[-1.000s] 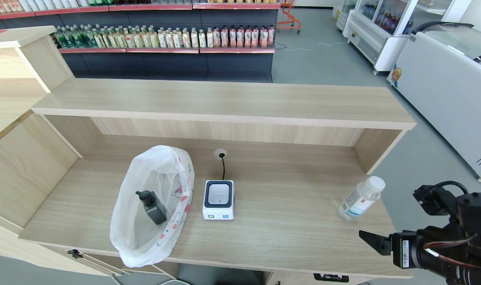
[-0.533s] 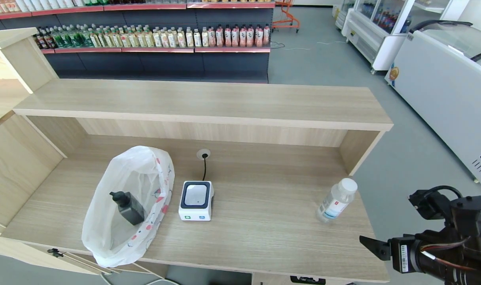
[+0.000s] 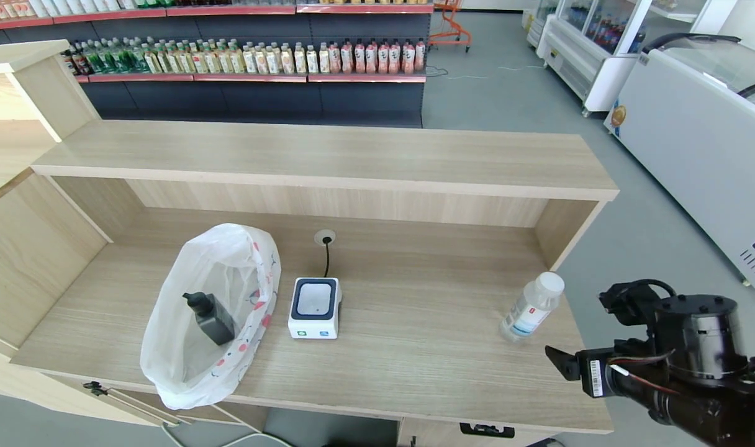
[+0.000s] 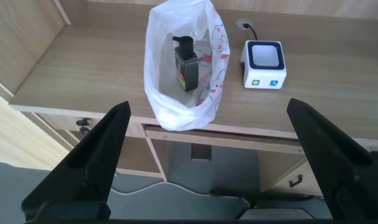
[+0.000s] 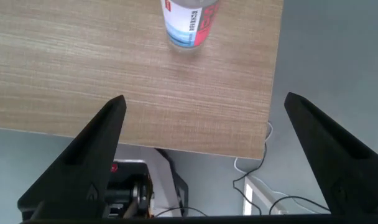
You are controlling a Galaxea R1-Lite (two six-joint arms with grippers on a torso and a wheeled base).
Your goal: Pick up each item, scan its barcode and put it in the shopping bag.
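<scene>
- Head view: wood counter [image 3: 415, 354]; shopping bag [image 3: 185, 366] at left holding pump bottle [image 3: 213, 318], scanner [image 3: 315, 299] beside it, clear bottle [image 3: 531, 307] standing near right edge; drink shelves [image 3: 253, 59], freezers [image 3: 694, 124] behind.
- Left wrist view: left gripper [image 4: 207, 112] spread wide, empty.
- Right wrist view: right gripper [image 5: 201, 106] spread wide, empty, near clear bottle.

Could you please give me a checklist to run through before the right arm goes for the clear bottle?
1. Right end effector open and empty: ok.
2. Clear bottle standing alone near the right edge of the counter: ok.
3. Which way the bottle's barcode faces: cannot tell.
4. Scanner window uncovered, facing up: ok.
5. Shopping bag mouth open, dark pump bottle already inside: ok.
6. Left end effector open, apart from the bag: ok.
</scene>
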